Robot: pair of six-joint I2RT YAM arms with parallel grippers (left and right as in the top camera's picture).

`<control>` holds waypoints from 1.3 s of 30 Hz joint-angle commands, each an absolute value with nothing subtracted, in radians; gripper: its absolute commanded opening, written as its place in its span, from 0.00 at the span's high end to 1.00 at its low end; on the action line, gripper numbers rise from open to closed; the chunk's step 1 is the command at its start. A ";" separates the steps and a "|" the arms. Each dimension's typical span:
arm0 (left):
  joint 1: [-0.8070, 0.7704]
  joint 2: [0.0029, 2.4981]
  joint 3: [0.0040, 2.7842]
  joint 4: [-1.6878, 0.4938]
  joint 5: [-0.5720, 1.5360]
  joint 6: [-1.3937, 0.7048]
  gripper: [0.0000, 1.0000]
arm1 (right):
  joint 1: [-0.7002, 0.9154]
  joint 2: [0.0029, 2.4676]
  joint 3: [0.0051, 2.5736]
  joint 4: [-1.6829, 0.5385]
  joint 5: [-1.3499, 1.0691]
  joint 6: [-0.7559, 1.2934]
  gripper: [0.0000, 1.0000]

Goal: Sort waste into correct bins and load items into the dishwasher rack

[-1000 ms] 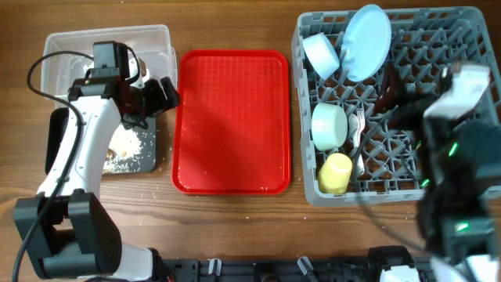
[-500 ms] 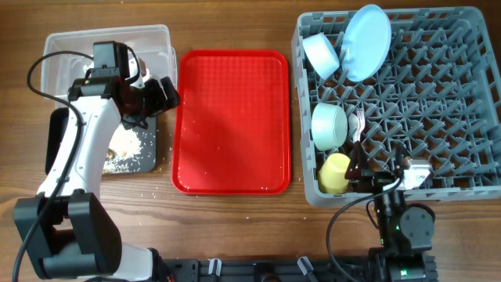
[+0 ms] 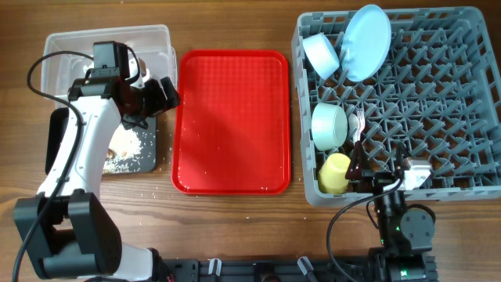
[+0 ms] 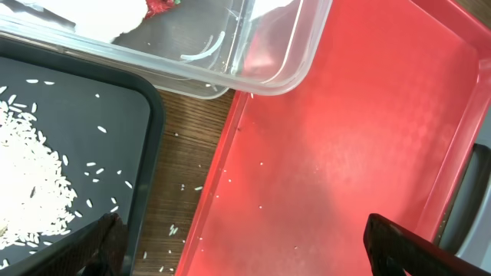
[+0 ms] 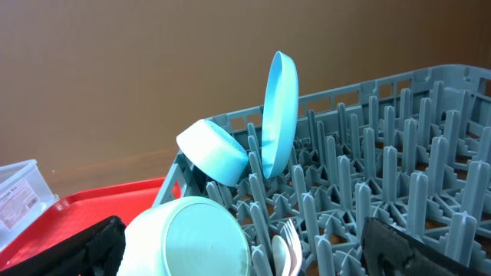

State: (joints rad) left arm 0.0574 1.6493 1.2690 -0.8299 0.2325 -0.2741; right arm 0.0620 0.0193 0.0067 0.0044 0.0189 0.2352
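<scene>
- Since the frame one second ago, the right arm has withdrawn from over the dishwasher rack (image 3: 438, 102). It now sits folded at the rack's near edge, in the same pose as half a second ago. The left arm has not shifted.
- Right gripper (image 5: 242, 230): fingers spread wide with nothing held. It faces into the rack from low on the near side.
- Left gripper (image 4: 242, 234): fingers spread wide and empty. It hangs over the spot where the clear tub (image 3: 70, 47), the black tray (image 3: 150, 157) and the red tray (image 3: 231, 117) come close together.
- Rack contents, all along its left side:
  - The pale blue plate (image 3: 366, 41) stands on edge between pegs at the far end.
  - One bowl (image 3: 321, 55) is tilted just beside the plate.
  - A second bowl (image 3: 329, 125) lies on its side nearer the front.
  - The yellow cup (image 3: 335, 172) sits at the near left corner.
  - The white cutlery (image 3: 358, 125) stands just right of the second bowl.
- Waste: a white-and-red wrapper (image 4: 115, 15) lies in the clear tub. The rice crumbs (image 3: 129, 149) are heaped in the black tray.
- Stray grains lie on the table (image 3: 235, 235) between the black tray and the red tray, and a few lie on the red tray itself.
</scene>
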 commanded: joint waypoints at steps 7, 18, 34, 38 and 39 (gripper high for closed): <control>-0.016 1.299 1.070 -0.381 0.123 -0.186 0.00 | 0.062 0.014 0.005 0.007 -0.002 0.247 0.00; -0.009 0.367 0.310 -0.084 0.057 -0.186 0.00 | 0.062 0.014 0.005 0.007 -0.002 0.247 0.00; -0.009 0.003 0.006 -0.075 0.017 -0.187 0.00 | 0.062 0.014 0.005 0.007 -0.002 0.247 0.00; -0.009 0.003 0.006 -0.075 0.017 -0.187 0.00 | 0.062 0.014 0.005 0.007 -0.002 0.246 0.00; -0.009 0.003 0.006 -0.075 0.017 -0.187 0.00 | 0.062 0.014 0.005 0.007 -0.002 0.246 0.00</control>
State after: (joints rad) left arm -0.0132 0.0135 0.0120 -0.0746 0.0051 -0.1989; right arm 0.0620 0.0212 0.0067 0.0036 0.0151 0.2352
